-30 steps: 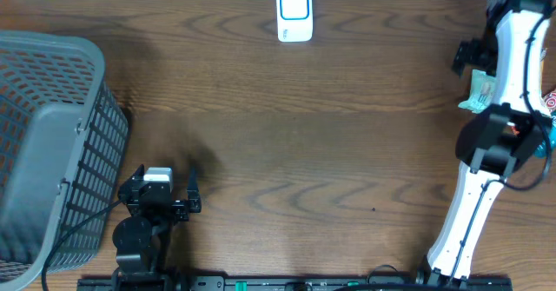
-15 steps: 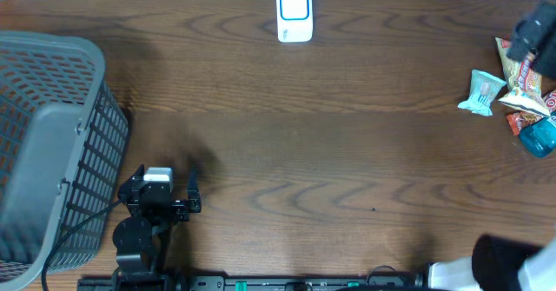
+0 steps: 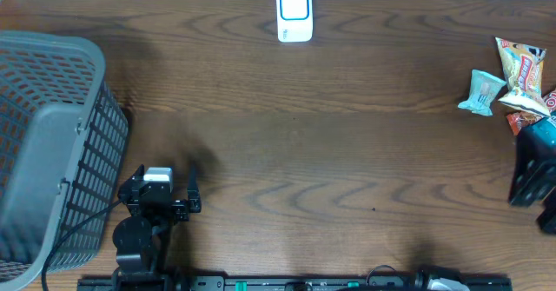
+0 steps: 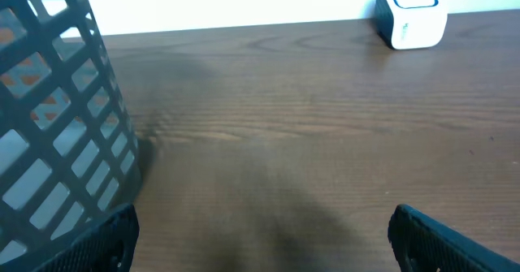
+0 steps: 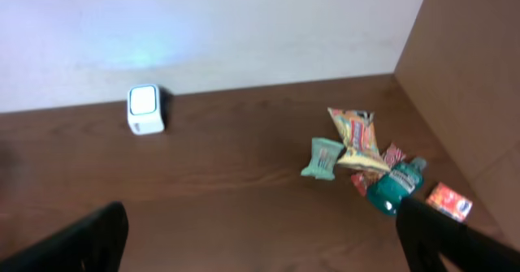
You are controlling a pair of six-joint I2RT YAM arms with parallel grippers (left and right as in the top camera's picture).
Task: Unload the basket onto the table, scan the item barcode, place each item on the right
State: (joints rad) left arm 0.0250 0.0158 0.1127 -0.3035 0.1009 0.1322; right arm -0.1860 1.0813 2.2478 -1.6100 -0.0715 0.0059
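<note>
The white scanner with a blue face (image 3: 294,13) stands at the table's far edge, also seen in the left wrist view (image 4: 410,12) and the right wrist view (image 5: 145,110). Loose items lie at the far right: a pale green packet (image 3: 482,92) (image 5: 322,157), a yellow snack bag (image 3: 521,69) (image 5: 356,138), a teal bottle (image 5: 396,187) and a red packet (image 5: 448,200). My left gripper (image 3: 165,182) (image 4: 262,248) is open and empty near the front left. My right gripper (image 5: 268,248) is open and empty, its dark body (image 3: 530,174) at the right edge just in front of the items.
A grey mesh basket (image 3: 52,143) (image 4: 57,126) stands at the left, close beside the left arm. A brown board (image 5: 471,77) rises at the table's right side behind the items.
The right arm, stretched over the items a second ago, has swung back toward the near right edge, uncovering them. The left arm has not moved.
</note>
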